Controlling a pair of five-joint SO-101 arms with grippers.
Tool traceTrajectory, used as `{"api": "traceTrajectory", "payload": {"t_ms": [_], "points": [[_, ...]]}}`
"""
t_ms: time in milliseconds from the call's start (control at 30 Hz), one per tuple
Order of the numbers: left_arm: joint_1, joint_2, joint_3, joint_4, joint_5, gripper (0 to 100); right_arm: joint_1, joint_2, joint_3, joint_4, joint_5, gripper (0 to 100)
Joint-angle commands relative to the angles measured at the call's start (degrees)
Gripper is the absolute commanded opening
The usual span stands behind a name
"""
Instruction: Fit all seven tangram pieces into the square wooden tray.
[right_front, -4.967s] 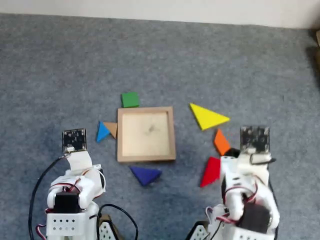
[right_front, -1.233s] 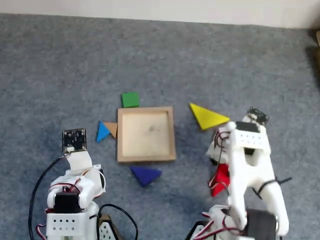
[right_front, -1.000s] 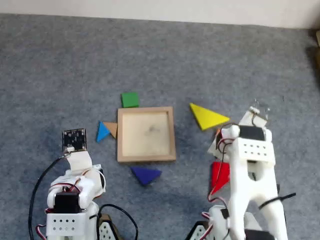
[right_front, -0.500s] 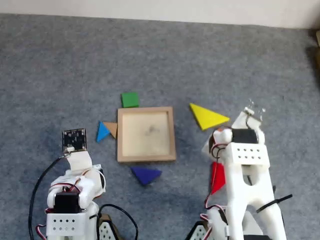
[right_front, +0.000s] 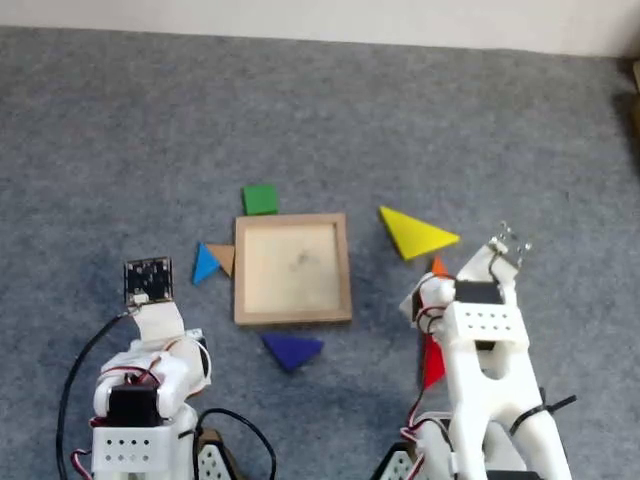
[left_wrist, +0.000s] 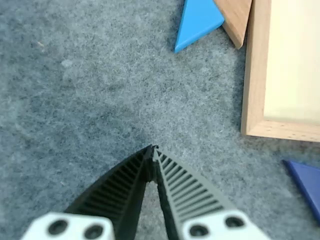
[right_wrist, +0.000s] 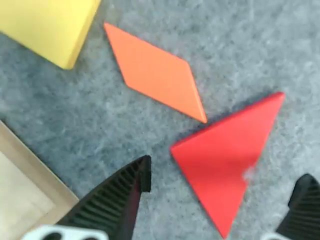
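**Tangram pieces: all 7 outside the tray, red triangle up first**

Tangram pieces lie around the wooden tray (right_front: 241, 290), and none of the 7 is in it yet, so I judge the job to be at its very first pick.

My left gripper (left_wrist: 151, 150) sits low over bare carpet on the near-left side of the tray, jaws pressed together at the tips and holding nothing. Beyond it lie the light blue triangle (right_front: 205, 263) and the tan piece (right_front: 223, 258); they touch each other, and the tan piece lies against the tray's left rim. The green square (right_front: 260, 199) lies just beside the far rim, near the left corner. The dark blue triangle (right_front: 292, 349) lies just off the near rim.

To the right of the tray, the yellow triangle (right_front: 413, 233) lies apart from it. The orange parallelogram (right_wrist: 156, 72) is near the yellow triangle, and its corner almost meets the red triangle (right_wrist: 227, 150).

My right gripper (right_wrist: 225, 175) hangs over the red triangle with the jaws spread wide, 1 finger on each side, gripping nothing.

Next, I think I must lower straight down, close across the red triangle's edges without nudging the orange piece, then lift and carry it left to the tray.
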Motion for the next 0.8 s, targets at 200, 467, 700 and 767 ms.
{"api": "traceTrajectory", "payload": {"t_ms": [200,467,700,767], "points": [[1.1,-2.95,1.1,0.09,0.09,0,0.31,-1.89,-1.01,-0.92,-4.57,40.8],[1.1,-2.95,1.1,0.09,0.09,0,3.3,10.24,-4.18,-1.1,-5.1,40.8],[1.1,-2.95,1.1,0.09,0.09,0,5.49,18.95,-10.95,-1.19,-5.1,40.8],[1.1,-2.95,1.1,0.09,0.09,0,5.32,19.82,-11.56,-1.19,-5.01,40.8]]}}
